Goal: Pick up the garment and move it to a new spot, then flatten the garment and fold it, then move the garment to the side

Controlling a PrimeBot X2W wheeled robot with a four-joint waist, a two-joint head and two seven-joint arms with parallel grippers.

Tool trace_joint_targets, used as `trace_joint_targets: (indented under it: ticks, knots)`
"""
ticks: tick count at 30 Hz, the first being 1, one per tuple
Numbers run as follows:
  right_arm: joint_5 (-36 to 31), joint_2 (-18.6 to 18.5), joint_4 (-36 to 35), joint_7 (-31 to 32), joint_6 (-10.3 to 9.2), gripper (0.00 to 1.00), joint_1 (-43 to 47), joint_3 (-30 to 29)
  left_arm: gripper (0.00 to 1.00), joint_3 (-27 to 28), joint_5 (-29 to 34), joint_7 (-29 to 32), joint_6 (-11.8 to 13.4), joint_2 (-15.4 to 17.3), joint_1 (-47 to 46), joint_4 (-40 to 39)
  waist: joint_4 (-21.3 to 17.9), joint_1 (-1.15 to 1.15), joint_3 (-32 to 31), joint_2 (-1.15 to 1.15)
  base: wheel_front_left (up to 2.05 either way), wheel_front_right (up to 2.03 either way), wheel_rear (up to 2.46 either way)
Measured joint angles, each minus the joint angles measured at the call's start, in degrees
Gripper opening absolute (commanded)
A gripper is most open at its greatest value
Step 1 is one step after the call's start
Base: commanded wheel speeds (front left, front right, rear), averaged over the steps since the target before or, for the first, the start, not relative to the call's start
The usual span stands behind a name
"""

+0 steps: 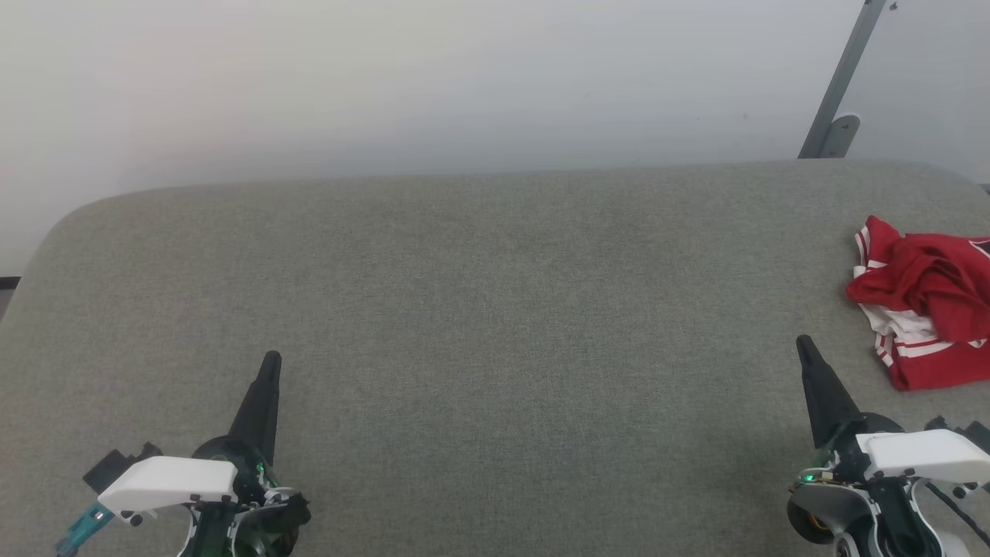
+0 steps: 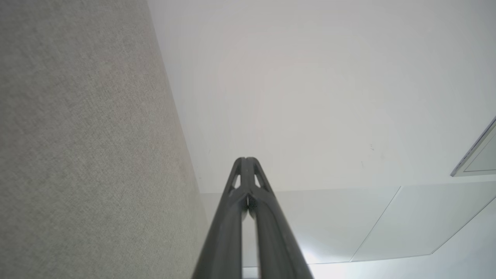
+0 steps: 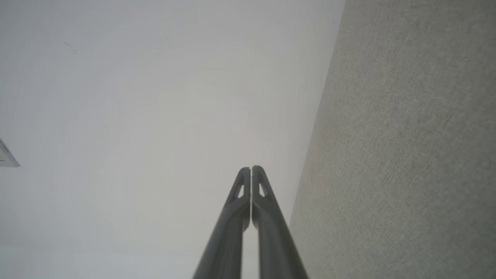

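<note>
Lying crumpled at the right edge of the head view, the garment is a red heap with white striped trim on its lower left side. The frame border cuts off part of it. It rests on the grey table, which takes up the whole lower part of the frame.

The left gripper is at the lower left of the head view, well apart from the garment. It points up and slightly right. In the left wrist view its fingers are pressed together at the tips and hold nothing. The table fills the left side of that view and a pale wall the rest.

The right gripper is at the lower right of the head view, near the lower left corner of the garment but not touching it. In the right wrist view its fingers are also closed tip to tip and empty, with the table on the right side of that view.

A grey metal bar leans at the upper right of the head view, against the wall behind the table.
</note>
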Motion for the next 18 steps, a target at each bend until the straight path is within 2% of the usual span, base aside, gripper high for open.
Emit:
trace_joint_targets:
  ticks: [18]
  knots:
    - [0.00, 0.00, -0.01, 0.00, 0.00, 0.00, 0.01, 0.00, 0.00, 0.00, -0.01, 0.00, -0.01, 0.00, 0.00, 0.00, 0.00, 0.00, 0.00, 0.00, 0.00, 0.00, 0.00]
